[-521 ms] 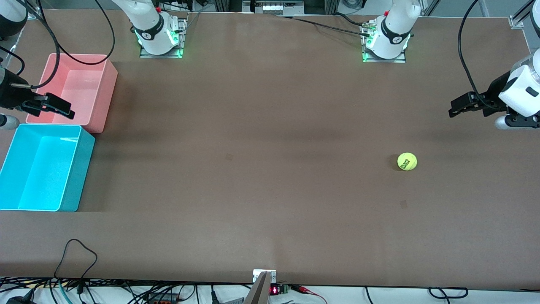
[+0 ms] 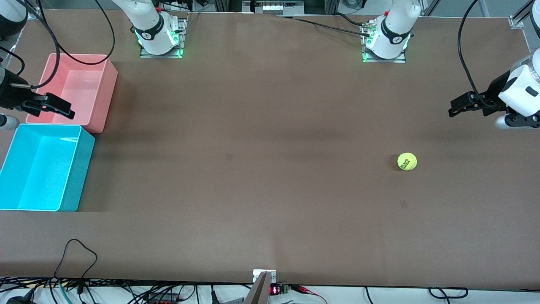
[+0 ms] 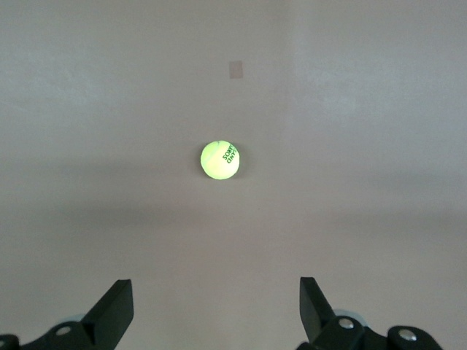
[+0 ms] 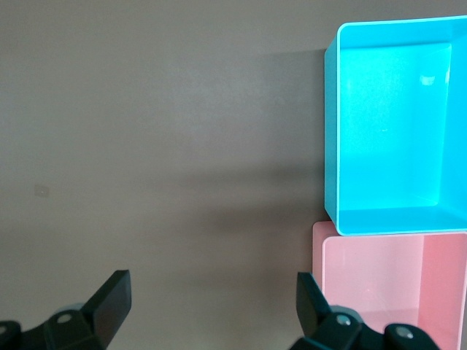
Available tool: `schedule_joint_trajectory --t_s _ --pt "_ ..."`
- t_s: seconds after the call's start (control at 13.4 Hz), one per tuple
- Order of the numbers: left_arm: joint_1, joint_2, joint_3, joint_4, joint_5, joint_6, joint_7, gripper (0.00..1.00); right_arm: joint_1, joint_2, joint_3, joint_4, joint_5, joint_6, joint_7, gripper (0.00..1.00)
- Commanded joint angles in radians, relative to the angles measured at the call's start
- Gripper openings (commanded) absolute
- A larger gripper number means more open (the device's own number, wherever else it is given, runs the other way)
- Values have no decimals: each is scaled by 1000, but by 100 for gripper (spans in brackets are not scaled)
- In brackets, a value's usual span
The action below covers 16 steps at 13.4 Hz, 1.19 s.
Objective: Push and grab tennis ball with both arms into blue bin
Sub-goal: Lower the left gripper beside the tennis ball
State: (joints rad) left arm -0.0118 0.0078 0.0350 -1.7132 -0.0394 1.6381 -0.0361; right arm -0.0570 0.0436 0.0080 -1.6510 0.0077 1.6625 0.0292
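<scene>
While the tennis ball (image 2: 406,161) lies untouched on the desk (image 2: 270,190), nothing is done.
Blue bin (image 2: 76,169) empty; left gripper (image 2: 457,106) and right gripper (image 2: 59,106) fingers released, aloft.

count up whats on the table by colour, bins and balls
blue: 1, the blue bin
pink: 1, the pink bin, beside the blue one and farther from the front camera
yellow-green: 1, the tennis ball, toward the left arm's end of the table
total: 3
</scene>
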Motion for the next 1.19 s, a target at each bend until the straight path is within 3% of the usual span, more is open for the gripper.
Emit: schedule_joint_trajectory --t_s 0.0,0.07,0.22,0.3,0.67,0.89,1.12 --pt "3 15 -1 -16 0 5 -13 76 -9 12 4 13 18 3 5 100" --pt "3 29 2 -14 0 3 -7 40 -9 19 4 13 20 9 6 100" --pt "16 73 6 -14 0 2 1 10 -9 21 4 13 21 10 1 100" --pt "29 93 5 -14 0 2 5 1 -4 21 6 13 20 8 1 100" --pt "76 250 8 -9 3 16 308 0 3 77 7 11 9 -13 -17 100" --pt "66 335 -1 -8 160 17 579 0 3 87 9 11 9 -24 -17 100" --pt "87 402 -1 -17 179 130 877 0 3 87 7 13 6 -24 -14 100"
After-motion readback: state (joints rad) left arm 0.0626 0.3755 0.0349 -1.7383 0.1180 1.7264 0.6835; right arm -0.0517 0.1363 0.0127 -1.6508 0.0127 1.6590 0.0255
